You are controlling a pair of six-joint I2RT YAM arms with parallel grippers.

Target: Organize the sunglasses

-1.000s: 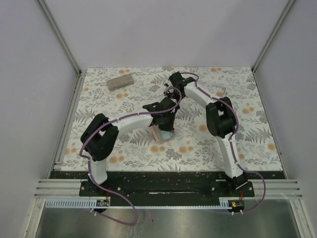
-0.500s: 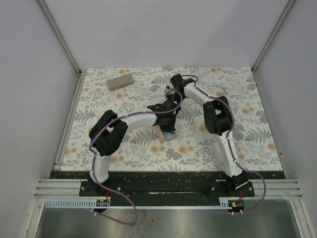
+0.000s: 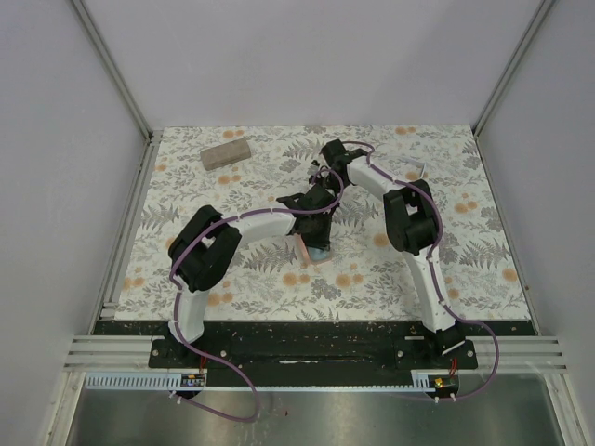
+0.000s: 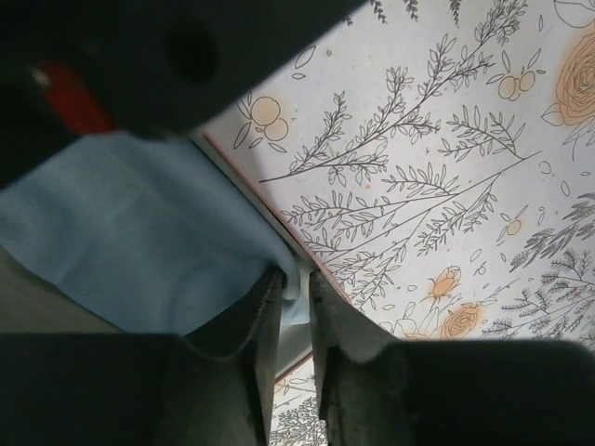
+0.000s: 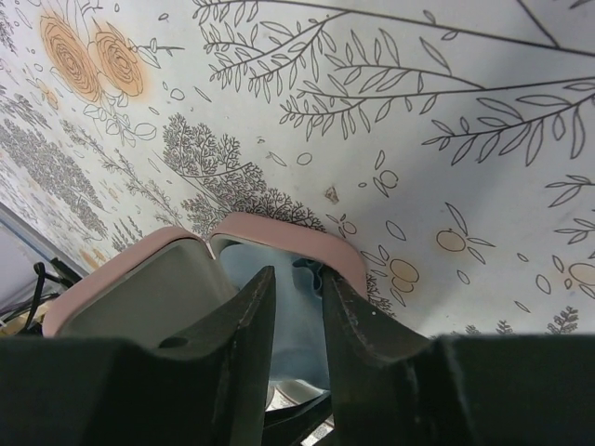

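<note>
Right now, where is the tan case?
In the top view the tan case lies alone near the far left corner of the table.

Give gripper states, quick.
Left gripper: closed on light blue cloth.
Right gripper: nearly closed above open pink case; grasp cannot be told.

Floral-patterned table [image 3: 232, 269], plain pale walls [image 3: 307, 56] on 3 sides, aluminium corner posts [image 3: 112, 70], even light
</note>
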